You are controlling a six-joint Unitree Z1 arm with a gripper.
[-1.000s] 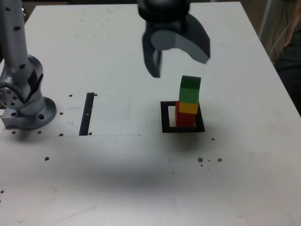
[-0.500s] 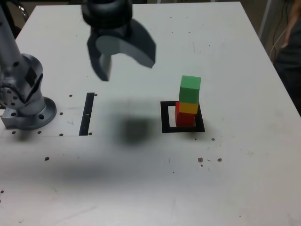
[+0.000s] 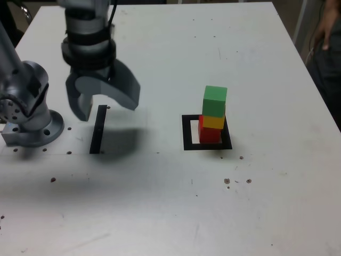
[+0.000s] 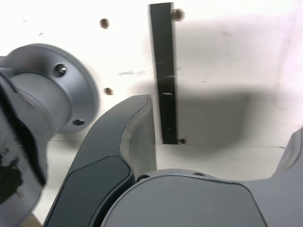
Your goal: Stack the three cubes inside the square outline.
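Note:
Three cubes stand stacked inside the black square outline (image 3: 207, 144) at the exterior view's right: red cube (image 3: 210, 133) lowest, yellow cube (image 3: 213, 122) on it, green cube (image 3: 214, 101) on top, slightly offset. My gripper (image 3: 106, 108) hangs open and empty far to the exterior view's left of the stack, just above the thin black strip (image 3: 98, 129). In the wrist view one dark finger (image 4: 128, 127) shows beside the strip (image 4: 164, 71); no cube is in that view.
The arm's grey base (image 3: 29, 114) stands at the exterior view's left, close to the gripper, and fills one side of the wrist view (image 4: 45, 99). Small dark specks dot the white table (image 3: 213, 213). A person's sleeve (image 3: 326, 58) is at the right edge.
My open gripper has swung from above the stack across to the exterior view's left and come down over the thin black strip. The stack has not moved.

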